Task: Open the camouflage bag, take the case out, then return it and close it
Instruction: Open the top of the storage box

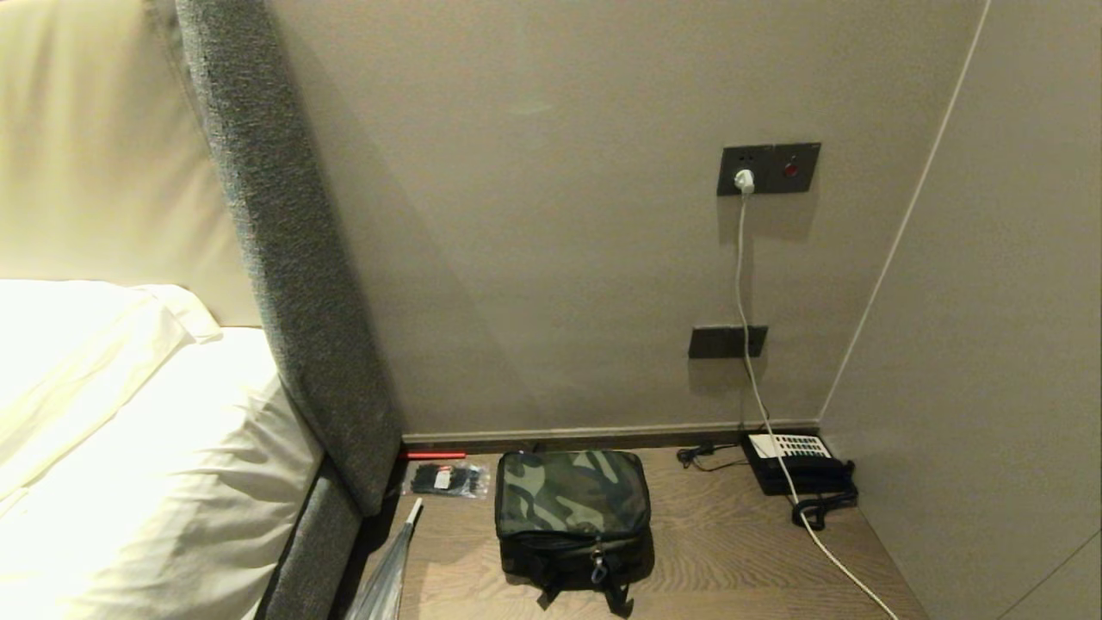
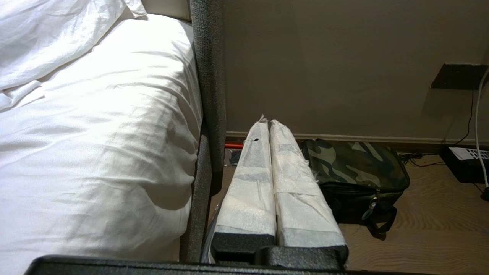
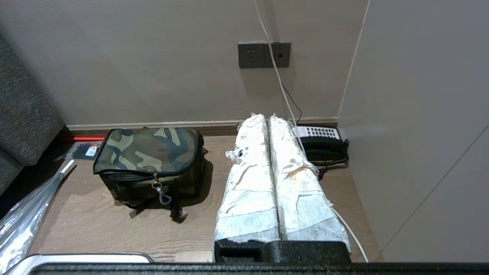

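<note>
The camouflage bag sits zipped shut on the wooden surface near the wall, its zipper pull hanging at the front; it also shows as the camouflage bag and the camouflage bag. The case is hidden. Neither arm appears in the head view. My left gripper is shut, white-wrapped fingers together, held back from the bag towards the bed side. My right gripper is shut too, empty, on the bag's telephone side and short of it.
A black telephone with white keypad stands in the right corner, a white cable running down from a wall socket. A packet of black cable ties and a red stick lie left of the bag. The bed and grey headboard fill the left.
</note>
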Motion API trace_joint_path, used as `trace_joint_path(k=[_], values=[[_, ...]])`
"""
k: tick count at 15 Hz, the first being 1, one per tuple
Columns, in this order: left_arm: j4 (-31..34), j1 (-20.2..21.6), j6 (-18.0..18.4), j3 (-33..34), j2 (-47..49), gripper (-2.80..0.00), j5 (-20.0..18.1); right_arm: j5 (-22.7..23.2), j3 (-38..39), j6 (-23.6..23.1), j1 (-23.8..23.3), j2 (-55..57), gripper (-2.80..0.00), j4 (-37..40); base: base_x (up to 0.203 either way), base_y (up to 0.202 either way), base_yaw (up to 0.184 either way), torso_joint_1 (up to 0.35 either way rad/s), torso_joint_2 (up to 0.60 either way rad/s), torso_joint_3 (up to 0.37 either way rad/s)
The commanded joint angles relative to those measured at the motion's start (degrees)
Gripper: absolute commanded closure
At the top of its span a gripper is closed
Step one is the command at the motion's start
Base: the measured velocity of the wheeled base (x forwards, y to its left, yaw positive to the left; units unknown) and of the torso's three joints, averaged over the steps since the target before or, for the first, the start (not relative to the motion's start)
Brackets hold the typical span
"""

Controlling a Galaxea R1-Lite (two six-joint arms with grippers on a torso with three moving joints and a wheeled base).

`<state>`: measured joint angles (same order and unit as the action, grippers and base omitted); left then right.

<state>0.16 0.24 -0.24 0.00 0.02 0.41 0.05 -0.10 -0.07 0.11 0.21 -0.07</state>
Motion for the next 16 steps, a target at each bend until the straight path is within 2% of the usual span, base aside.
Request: trace_joint_path(k=[1, 16], values=[[0.0, 0.1, 0.0, 0.2, -0.1, 0.0, 0.0, 0.0, 0.0, 0.0, 0.0, 0.1, 0.0, 0.0, 0.0, 0.0, 0.0, 0.0, 0.0, 0.0], [0.0, 0.0, 0.0, 0.2, -0.1, 0.0, 0.0, 0.0, 0.0, 0.1, 0.0, 0.1, 0.0, 0.0, 0.0, 0.0, 0.0, 0.0, 0.0, 0.0]])
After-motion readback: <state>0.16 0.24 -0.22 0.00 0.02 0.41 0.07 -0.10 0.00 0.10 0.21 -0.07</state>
